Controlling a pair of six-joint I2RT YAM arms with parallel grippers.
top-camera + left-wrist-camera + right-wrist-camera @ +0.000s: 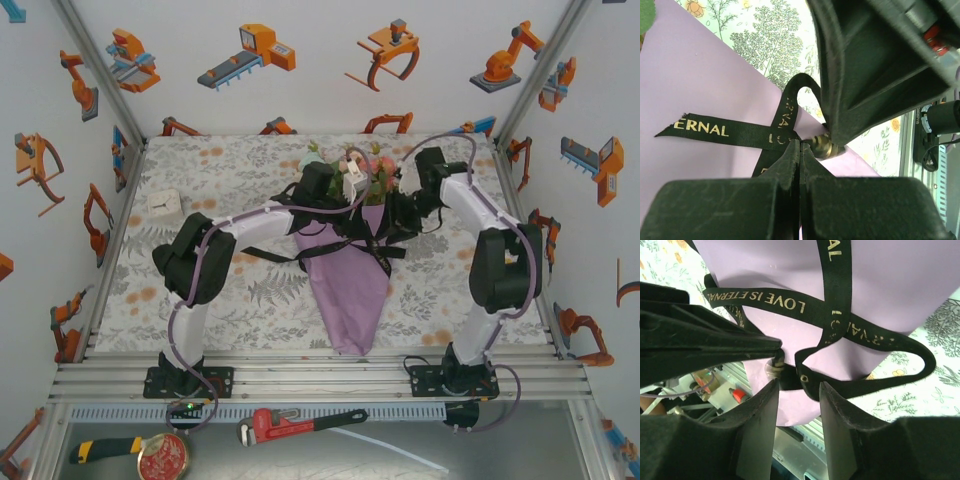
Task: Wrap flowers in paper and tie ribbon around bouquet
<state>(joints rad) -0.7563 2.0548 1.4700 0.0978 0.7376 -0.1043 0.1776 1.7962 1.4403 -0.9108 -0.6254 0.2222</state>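
The ribbon (840, 315) crosses the paper (900, 285) of the bouquet (347, 290) just ahead of the left jaws, pinching it, and the right jaws, spread around its loop, both arms bent inward, open worktop (230, 160) either side.

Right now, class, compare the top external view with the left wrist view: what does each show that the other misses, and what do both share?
Top external adds: the flowers at the far end of the paper, and a red wrench in front of the arm bases. Left wrist adds: gold lettering on the ribbon, and the left gripper shut on it where the bands cross. Shared: the lilac paper, the black ribbon and the floral table cover.
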